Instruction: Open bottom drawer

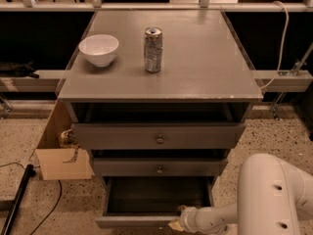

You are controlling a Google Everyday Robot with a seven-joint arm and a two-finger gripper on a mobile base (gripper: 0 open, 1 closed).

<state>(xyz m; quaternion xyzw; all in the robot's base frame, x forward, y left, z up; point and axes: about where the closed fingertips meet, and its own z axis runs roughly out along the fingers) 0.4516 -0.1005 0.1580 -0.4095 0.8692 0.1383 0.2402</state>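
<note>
An open cardboard box (63,163) is seen on the speckled floor, set against the left side of the grey desk (195,67); a small pale thing at its far edge cannot be made out. On the desk top, a white bowl (99,49) is placed at the left, with a dented silver drink can (153,49) stood upright just to its right, the two apart. Below, the top drawer (159,136) and the middle drawer (159,166) are shown pulled slightly out, each with a small round knob. The bottom drawer (156,197) is drawn out furthest, nearest the camera, with its dark inside laid open. The tool (175,223) is held at that drawer's front edge, right of centre, on a white arm (274,195) reaching in from the near right. Whether it is wide or closed cannot be told.
</note>
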